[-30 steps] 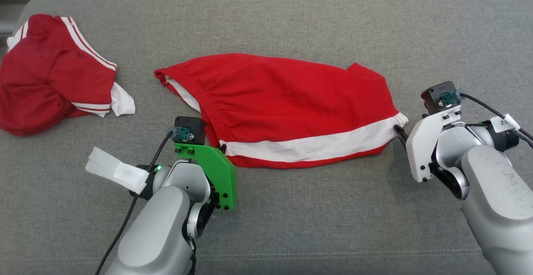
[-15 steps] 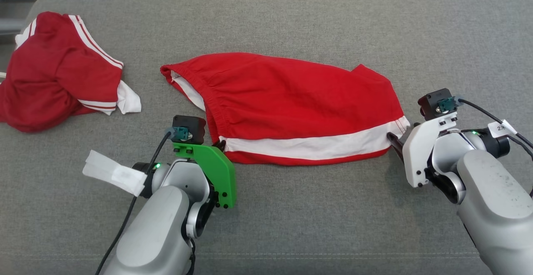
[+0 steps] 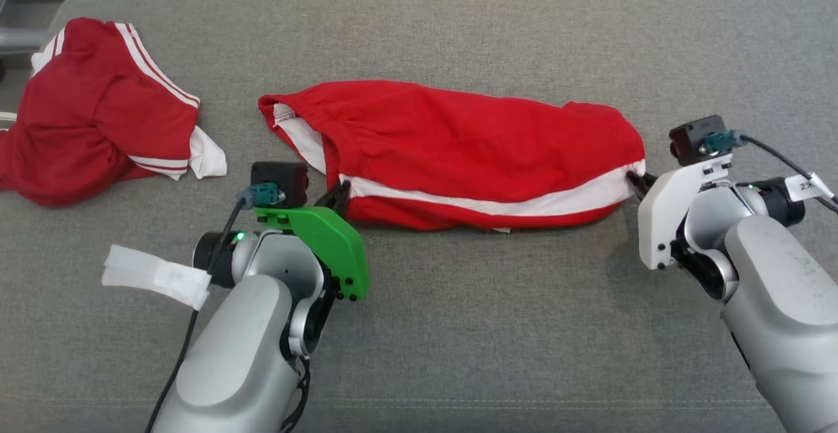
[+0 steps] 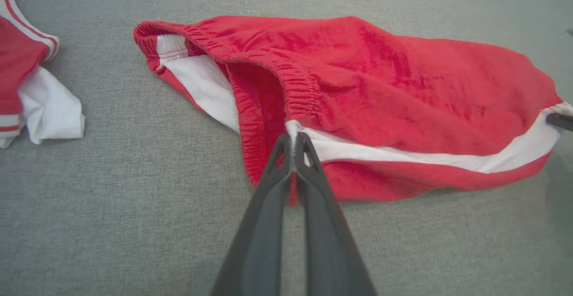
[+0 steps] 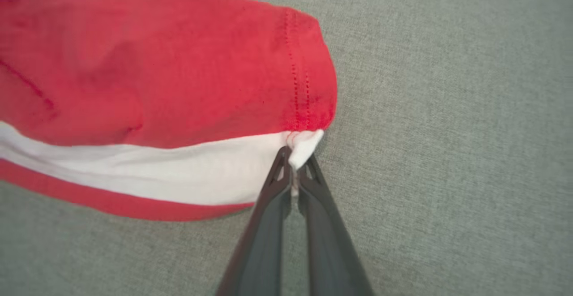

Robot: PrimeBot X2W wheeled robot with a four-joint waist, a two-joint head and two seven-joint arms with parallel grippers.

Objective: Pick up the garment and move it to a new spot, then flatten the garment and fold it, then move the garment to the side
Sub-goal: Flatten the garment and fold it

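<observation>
Red, white-striped fabric shorts (image 3: 471,145) lie centrally on the grey upholstered cushion (image 3: 458,328). I have the left gripper (image 4: 293,141) clamped on the waistband and the right gripper (image 5: 293,157) on the hem corner. Such shallow bites may slip under tension.

Bright, even, diffuse light falls from overhead, with no glare anywhere. In the head view the picture is sharp; the garment (image 3: 458,151) throws a thin soft shadow along its near edge onto the grey upholstered surface (image 3: 458,328), and a faint one lies beside the right arm (image 3: 772,289). In the right wrist view the red cloth blurs toward the upper left, and the fingers (image 5: 262,242) soften toward the bottom edge. The left wrist view turns hazy at its right side.
</observation>
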